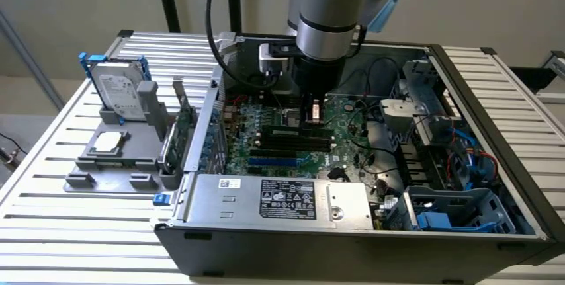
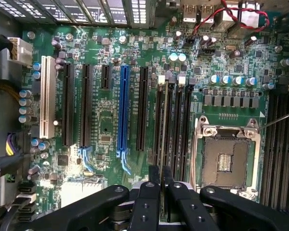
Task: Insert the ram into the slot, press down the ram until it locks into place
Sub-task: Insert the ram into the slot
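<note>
The arm reaches down into an open computer case that sits on a slatted metal desk. Its claw is low over the motherboard, beside the CPU socket. In the wrist view the claw has its two fingers drawn close together. The ram shows edge-on as a thin pale strip running out from the narrow gap between them, so the claw looks clamped on it. The strip lies along the slot, the second in a bank of four parallel black sockets between the CPU socket and a longer black expansion slot. Whether the ram is fully seated or only resting in the slot's mouth cannot be told. The blue slot lies farther over, apart from the ram. On the exterior view's left, outside the case, a grey fixture carries a hard drive and an upright green expansion card.
</note>
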